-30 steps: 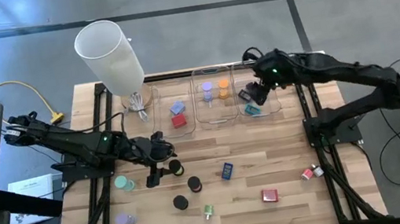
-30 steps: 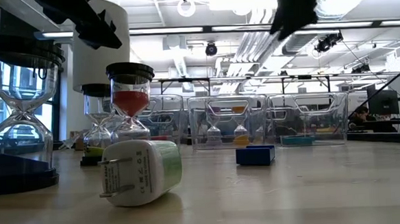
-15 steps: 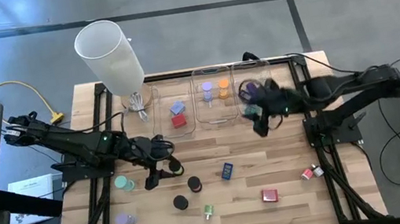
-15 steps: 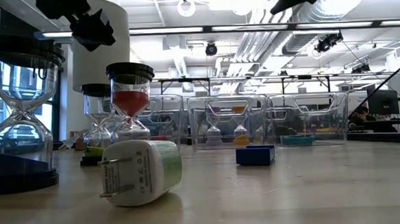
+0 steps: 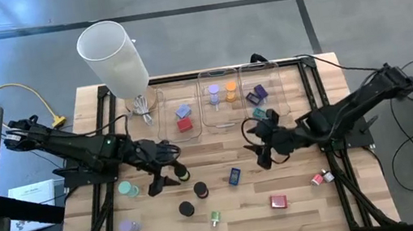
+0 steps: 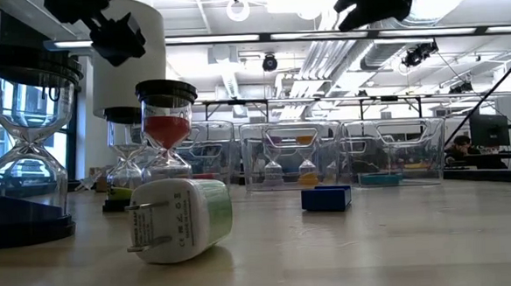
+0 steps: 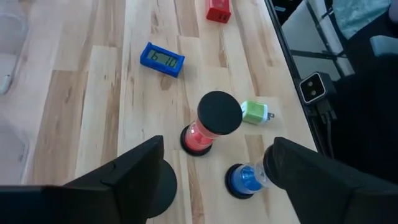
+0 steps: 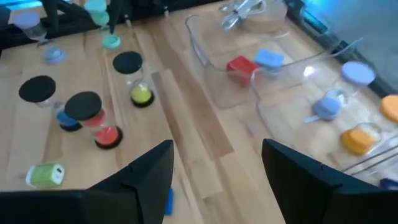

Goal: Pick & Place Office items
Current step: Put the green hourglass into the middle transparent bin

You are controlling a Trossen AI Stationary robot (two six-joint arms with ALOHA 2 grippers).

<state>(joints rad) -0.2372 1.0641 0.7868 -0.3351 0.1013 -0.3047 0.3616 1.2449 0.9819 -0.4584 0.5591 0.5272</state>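
Presently both arms are between grasps, over the middle of the table. The left gripper (image 5: 165,180) hangs above the hourglass timers: its wrist view shows both fingers spread wide with nothing between them, a red-sand timer (image 7: 208,127) directly ahead, a blue-sand timer (image 7: 244,180) just beside it and a green plug adapter (image 7: 254,113) near. The right gripper (image 5: 266,154) sits in front of the three clear trays (image 5: 228,120), fingers parted and empty in its own view.

Several items are already in the trays, among them a red block (image 5: 184,124) and orange and lavender timers (image 5: 222,93). Loose on the wood are the blue clock (image 5: 234,176), a red block (image 5: 278,201) and more timers.

In my judgement the step is approach for a pick. Next, the left arm must descend squarely over the red-sand timer and close without toppling its neighbour.
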